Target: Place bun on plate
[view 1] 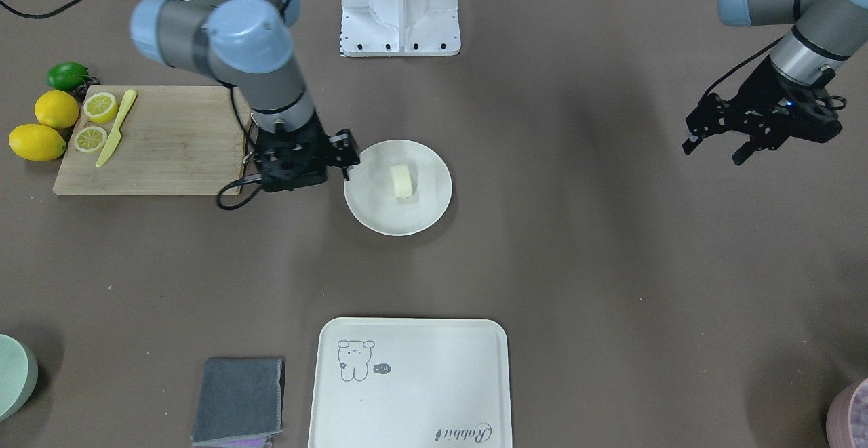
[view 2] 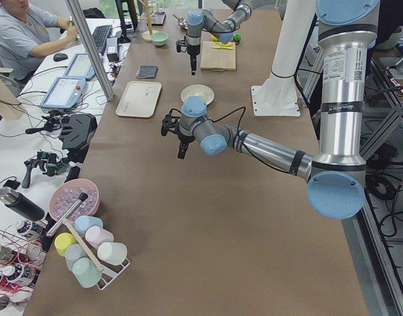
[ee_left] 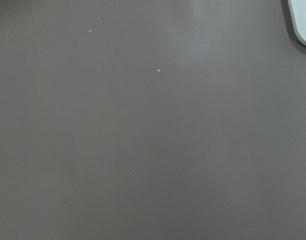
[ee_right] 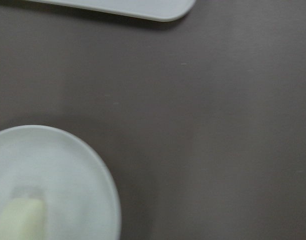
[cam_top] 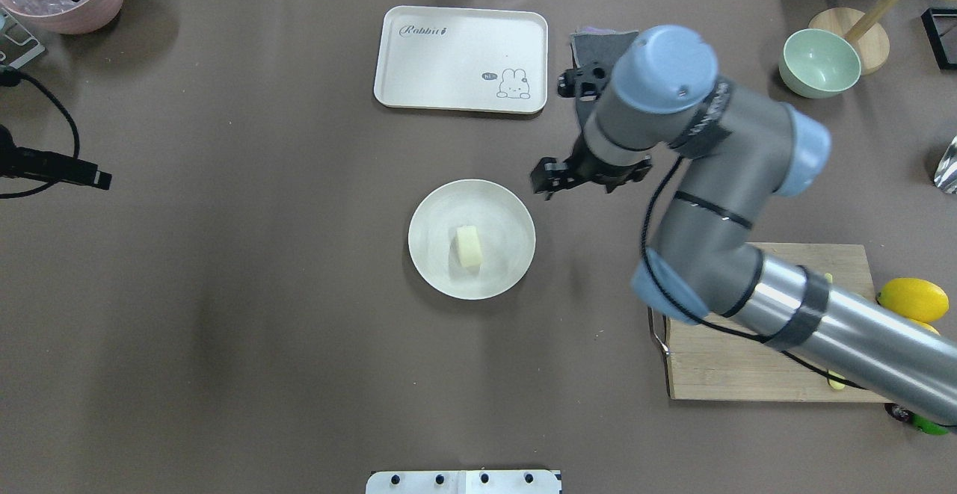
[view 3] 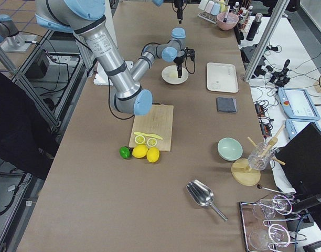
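Note:
The pale cream bun (view 1: pixel 401 181) lies near the middle of the round off-white plate (view 1: pixel 369 212), with nothing touching it. It also shows in the overhead view as the bun (cam_top: pixel 469 247) on the plate (cam_top: pixel 434 270). My right gripper (view 1: pixel 348 156) hovers just beside the plate's rim, open and holding nothing. The right wrist view catches the plate (ee_right: pixel 68 165) and one end of the bun (ee_right: pixel 18 220) at lower left. Far off at the table's other side, my left gripper (view 1: pixel 715 151) hangs open and empty.
A wooden cutting board (view 1: pixel 169 156) carries lemon halves (view 1: pixel 100 106) and a yellow knife (view 1: pixel 116 128), with whole lemons (view 1: pixel 47 126) and a lime beside it. A cream tray (view 1: pixel 410 383), a grey cloth (view 1: pixel 239 400), a green bowl (cam_top: pixel 819 66) and the white arm mount (view 1: pixel 400 11) stand around.

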